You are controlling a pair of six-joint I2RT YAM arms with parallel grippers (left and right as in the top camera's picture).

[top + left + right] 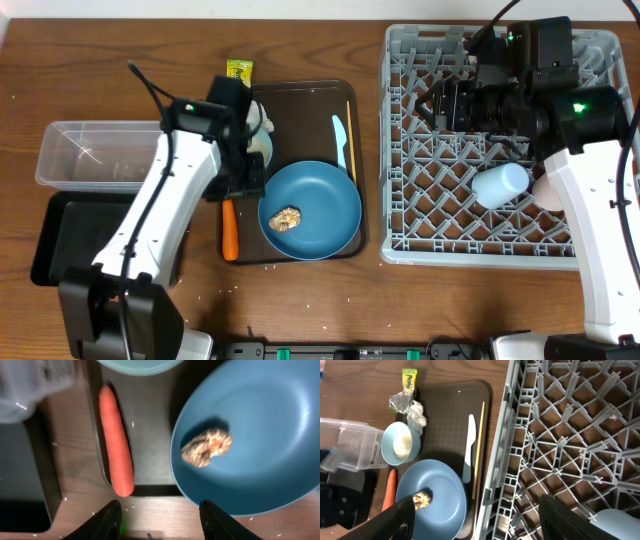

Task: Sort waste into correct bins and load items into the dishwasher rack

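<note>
My left gripper [160, 521] hangs open over the brown tray's left side, just short of the orange carrot [116, 445], with nothing between its fingers. To the right lies the blue plate [260, 415] with the brown food lump [206, 447] on it. My right gripper [480, 520] is open and empty above the left edge of the grey dishwasher rack [420, 215]. The light-blue cup [500, 184] and pink cup [549, 192] lie in the rack. The wrapper [409, 379], tissue [416, 413], bowl [400, 443], knife [468, 447] and chopstick [479, 445] are on or beside the brown serving tray [300, 100].
The clear tub [95, 152] stands at the left, with the black tray [62, 235] in front of it. My left arm crosses above the black tray's right end. A few white rice grains [132, 507] are scattered on the wood near the carrot's tip.
</note>
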